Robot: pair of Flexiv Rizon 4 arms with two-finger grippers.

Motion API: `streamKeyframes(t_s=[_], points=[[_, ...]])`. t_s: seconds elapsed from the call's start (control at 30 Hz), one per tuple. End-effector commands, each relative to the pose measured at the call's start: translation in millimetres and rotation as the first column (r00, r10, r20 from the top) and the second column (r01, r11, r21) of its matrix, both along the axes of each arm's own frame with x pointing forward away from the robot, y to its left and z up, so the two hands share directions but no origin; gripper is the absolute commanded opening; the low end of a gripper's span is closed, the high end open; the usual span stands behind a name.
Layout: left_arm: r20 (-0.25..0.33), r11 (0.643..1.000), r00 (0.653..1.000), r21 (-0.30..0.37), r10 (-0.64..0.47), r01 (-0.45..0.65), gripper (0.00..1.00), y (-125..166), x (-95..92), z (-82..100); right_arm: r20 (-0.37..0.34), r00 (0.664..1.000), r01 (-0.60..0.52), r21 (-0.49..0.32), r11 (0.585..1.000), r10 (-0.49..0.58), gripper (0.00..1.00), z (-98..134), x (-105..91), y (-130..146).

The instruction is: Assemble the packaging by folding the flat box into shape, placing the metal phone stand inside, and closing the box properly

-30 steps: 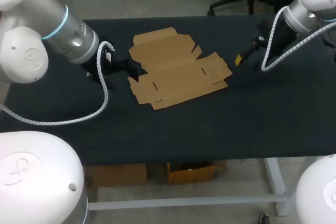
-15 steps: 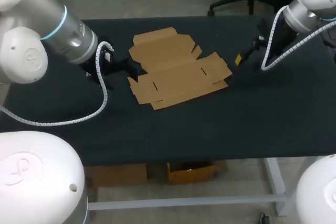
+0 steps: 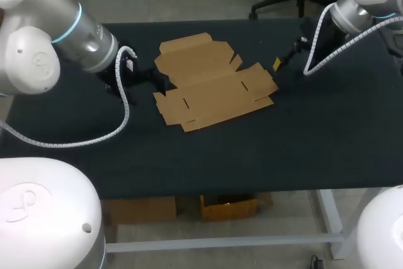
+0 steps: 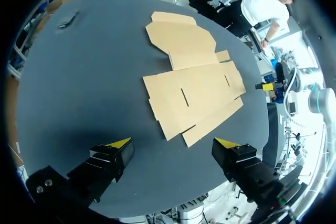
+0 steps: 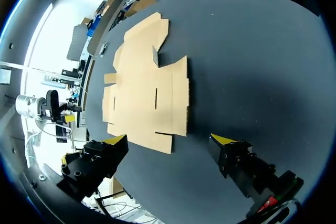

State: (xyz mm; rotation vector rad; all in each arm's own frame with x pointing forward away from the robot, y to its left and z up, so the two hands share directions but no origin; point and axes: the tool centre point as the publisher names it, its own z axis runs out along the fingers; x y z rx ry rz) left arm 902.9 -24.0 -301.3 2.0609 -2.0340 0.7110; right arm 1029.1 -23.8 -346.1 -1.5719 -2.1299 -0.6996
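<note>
**Both grippers open, flat box not yet folded**

The left gripper [image 4: 173, 144] has its jaws spread wide with nothing between them. It hovers over bare table just beside the left edge of the flat cardboard box [image 4: 194, 93], with its fingers pointing across the sheet. The right gripper [image 5: 168, 140] is also wide open and empty. It is near the box's right edge, a little farther off than the left one.

The box lies unfolded near the middle of the black table [image 3: 252, 149]. Its flaps are spread out, its slots face up, and only one small side flap is raised. With one arm on each side of the box, it looks as if each is placed to take a side, one to pin the sheet and the other to lift a flap. With jaws this wide, either gripper could straddle a thin edge.

I judge the folding has not yet begun. I cannot make out the metal phone stand in any view, so I cannot say where it sits relative to the box.
</note>
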Motion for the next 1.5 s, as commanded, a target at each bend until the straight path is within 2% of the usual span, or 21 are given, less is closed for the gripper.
streamKeyframes(t_s=[0.03,0.2,0.27,0.3,0.4,0.5,0.83,1.5], points=[[-0.002,1.000,1.000,0.001,0.002,-0.002,1.00,1,5.2,-0.4,-0.061,0.998,-0.026,0.018,0.999,0.027,1.00,-7,11.7,-1],[0.004,1.000,1.000,-0.001,0.003,-0.003,1.00,2,9.7,0.3,-0.092,0.996,-0.005,0.035,0.999,0.008,1.00,-11,13.9,0],[0.005,1.000,1.000,-0.002,0.002,-0.002,1.00,2,11.2,0.3,-0.102,0.995,0.003,0.044,0.999,0.002,0.76,-13,15.0,0],[0.005,1.000,1.000,-0.003,0.000,0.000,1.00,2,11.8,0.1,-0.104,0.995,0.004,0.046,0.999,0.001,0.67,-15,15.9,0],[0.006,1.000,1.000,-0.006,-0.003,0.003,1.00,2,13.0,-0.5,-0.112,0.994,0.012,0.059,0.998,-0.006,0.61,-21,18.2,2],[0.007,1.000,1.000,-0.010,-0.004,0.004,1.00,3,14.9,-0.8,-0.111,0.994,0.023,0.071,0.997,-0.015,0.50,-26,20.2,5],[0.010,1.000,1.000,-0.017,-0.012,0.012,1.00,6,22.7,0.1,-0.038,0.999,0.025,0.143,0.989,-0.020,0.47,-43,23.8,11],[0.011,1.000,1.000,-0.024,-0.009,0.009,1.00,12,25.8,-1.9,-0.037,0.999,0.032,0.194,0.980,-0.025,0.48,-51,28.9,26]])
